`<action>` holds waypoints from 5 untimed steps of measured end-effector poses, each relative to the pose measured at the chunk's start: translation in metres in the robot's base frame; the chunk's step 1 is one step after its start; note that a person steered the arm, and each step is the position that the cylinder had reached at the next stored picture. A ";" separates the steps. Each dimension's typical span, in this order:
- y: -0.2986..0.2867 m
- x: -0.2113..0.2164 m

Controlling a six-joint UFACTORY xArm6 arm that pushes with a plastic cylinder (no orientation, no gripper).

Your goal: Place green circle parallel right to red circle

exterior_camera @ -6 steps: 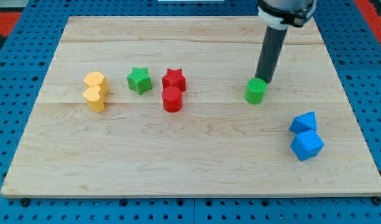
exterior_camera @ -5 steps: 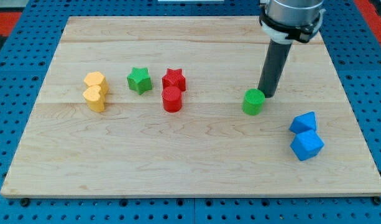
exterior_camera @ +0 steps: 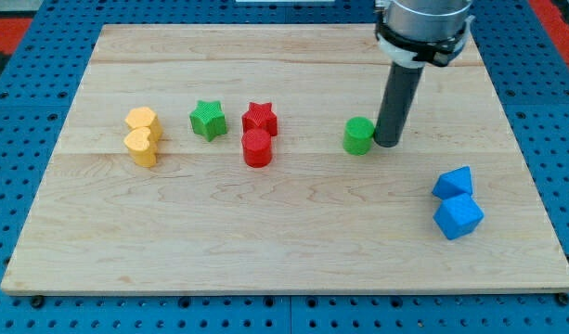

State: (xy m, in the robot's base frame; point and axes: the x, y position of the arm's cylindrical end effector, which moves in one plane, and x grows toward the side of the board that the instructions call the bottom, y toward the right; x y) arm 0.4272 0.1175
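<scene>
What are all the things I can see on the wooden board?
green circle: 1, green, right of the middle, touching my tip on its right side
red circle: 1, red, left of the middle, just below the red star
red star: 1, red, above the red circle
green star: 1, green, left of the red star
yellow blocks: 2, yellow, far left, one right above the other
blue blocks: 2, blue, lower right, pressed together
wooden board: 1, light wood, on a blue pegboard
my tip: 1, dark rod end, right beside the green circle on the view's right
</scene>
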 end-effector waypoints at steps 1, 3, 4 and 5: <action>0.007 -0.016; -0.019 -0.012; -0.057 0.015; -0.055 0.002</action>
